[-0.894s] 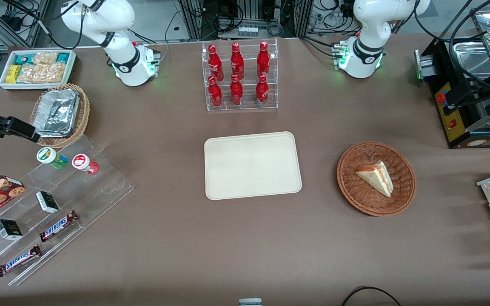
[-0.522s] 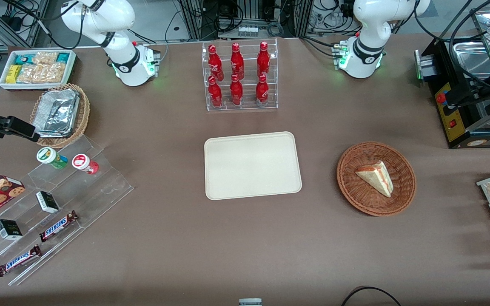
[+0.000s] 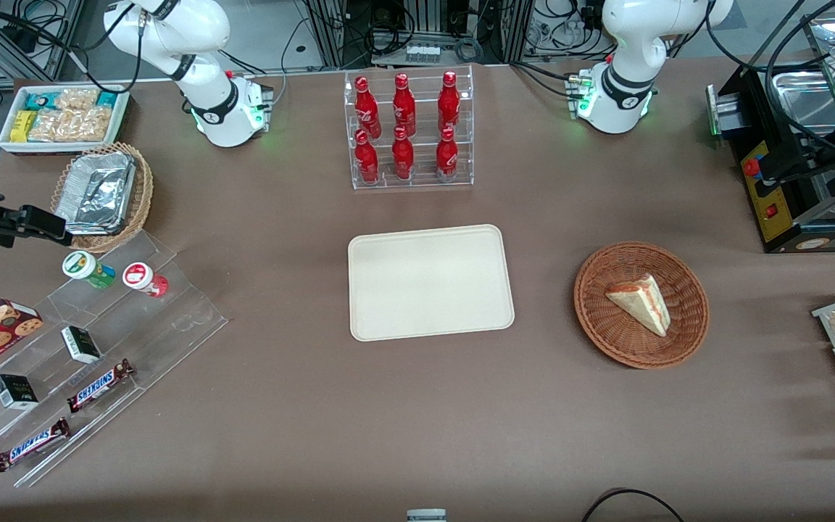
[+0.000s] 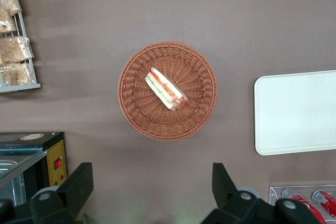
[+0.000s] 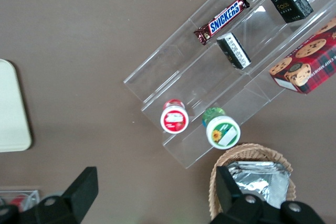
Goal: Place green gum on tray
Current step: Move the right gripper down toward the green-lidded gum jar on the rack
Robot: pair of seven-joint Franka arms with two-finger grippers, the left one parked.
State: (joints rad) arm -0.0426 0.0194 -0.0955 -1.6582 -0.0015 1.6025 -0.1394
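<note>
Where brown cloth covers the table (image 3: pixel 301 406), gripper (image 5: pixel 152 195) spread wide above green gum (image 5: pixel 222 131), tray (image 3: pixel 430 281) central.

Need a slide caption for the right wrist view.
Open gripper hovers above the green gum on the clear stepped rack, tray waiting empty.
</note>
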